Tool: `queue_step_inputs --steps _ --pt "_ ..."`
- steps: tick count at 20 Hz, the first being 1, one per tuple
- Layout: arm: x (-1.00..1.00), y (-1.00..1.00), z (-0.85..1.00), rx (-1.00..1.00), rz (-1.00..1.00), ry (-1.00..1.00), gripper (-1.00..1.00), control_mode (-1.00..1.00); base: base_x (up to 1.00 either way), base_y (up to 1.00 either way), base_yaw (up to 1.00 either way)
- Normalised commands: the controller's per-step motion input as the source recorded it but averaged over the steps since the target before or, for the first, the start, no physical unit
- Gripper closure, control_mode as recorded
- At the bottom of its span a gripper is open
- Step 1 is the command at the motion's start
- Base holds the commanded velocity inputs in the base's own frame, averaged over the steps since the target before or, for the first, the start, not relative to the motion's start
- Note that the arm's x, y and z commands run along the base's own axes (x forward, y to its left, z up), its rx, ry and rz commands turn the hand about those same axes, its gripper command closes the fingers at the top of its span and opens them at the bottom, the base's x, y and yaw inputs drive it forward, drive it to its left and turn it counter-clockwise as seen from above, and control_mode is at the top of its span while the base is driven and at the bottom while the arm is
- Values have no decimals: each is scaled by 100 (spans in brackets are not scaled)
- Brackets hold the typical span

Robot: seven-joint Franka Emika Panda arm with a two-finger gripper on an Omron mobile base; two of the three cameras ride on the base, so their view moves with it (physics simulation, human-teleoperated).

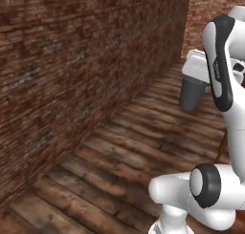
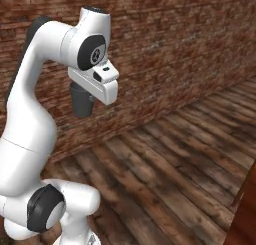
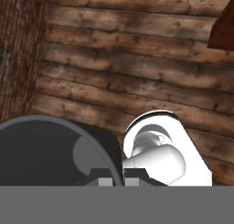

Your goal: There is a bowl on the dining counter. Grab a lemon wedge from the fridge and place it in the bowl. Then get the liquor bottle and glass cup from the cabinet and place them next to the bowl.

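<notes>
One plain dark grey tapered glass cup (image 1: 193, 94) hangs clamped by its rim in the white arm's closed two-finger gripper (image 3: 119, 178), held above the brown plank floor (image 2: 165, 159) near the red-brown brick wall (image 1: 72, 61).

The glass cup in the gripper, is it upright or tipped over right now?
Upright. The glass cup hangs below the gripper, wide mouth up and narrower base down, clear of the wooden floor. The jaws are shut on its rim.
</notes>
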Motion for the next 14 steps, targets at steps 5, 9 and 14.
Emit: queue_step_inputs --steps 5,9,14 --pt "0 0 0 0 0 0 100 100 100 28 -42" --pt "0 0 0 0 0 0 100 100 100 27 -44" --pt "0 0 0 0 0 0 100 100 100 24 -46"
